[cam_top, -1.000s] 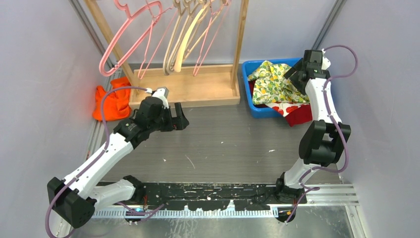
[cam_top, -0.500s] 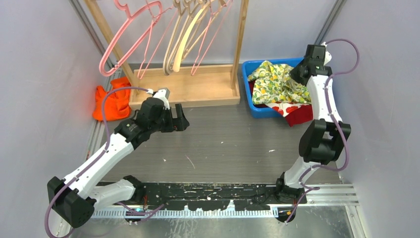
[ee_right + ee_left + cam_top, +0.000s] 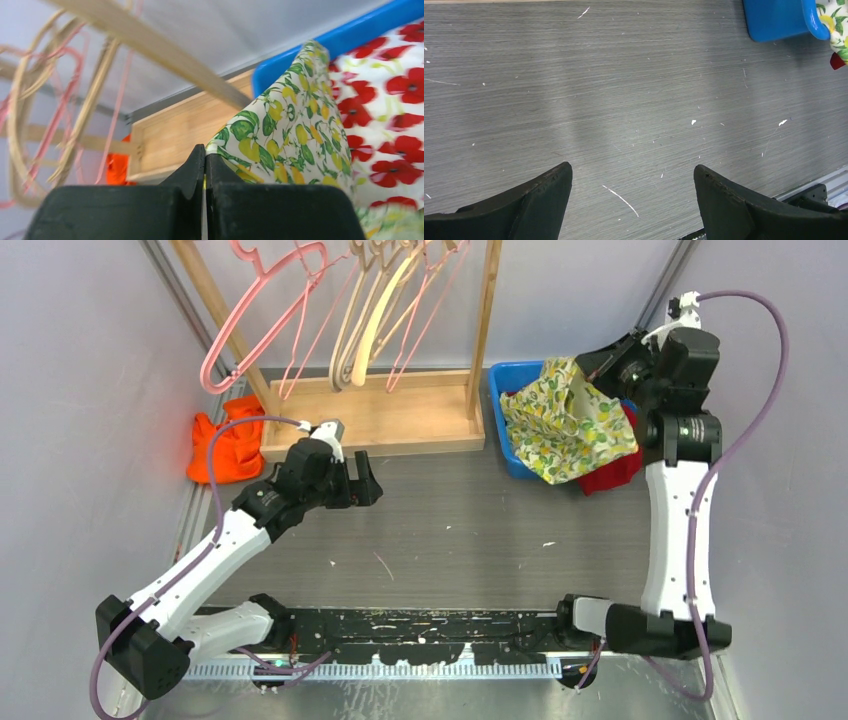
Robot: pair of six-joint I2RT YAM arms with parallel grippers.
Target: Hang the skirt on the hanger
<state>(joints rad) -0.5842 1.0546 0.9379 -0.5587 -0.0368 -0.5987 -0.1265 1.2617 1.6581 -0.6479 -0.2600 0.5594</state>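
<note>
- While my right hand point(image 3: 592, 364) is gripping the lemon-print skirt point(image 3: 565, 425) above the blue bin point(image 3: 497, 390), I am judging this the lift-out; next I am carrying it toward the hangers point(image 3: 370, 320).
- Left wrist: my left hand point(image 3: 631, 185) is hovering open and empty over the scratched grey worktop point(image 3: 624, 90).
- Right wrist: my jaws are pressing shut on the skirt's edge, with pale walls point(image 3: 225, 30) behind.

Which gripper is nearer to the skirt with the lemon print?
Right. The right gripper is shut on the lemon-print skirt at its top edge, above the blue bin. The left gripper is open over the table, well apart from it.
</note>
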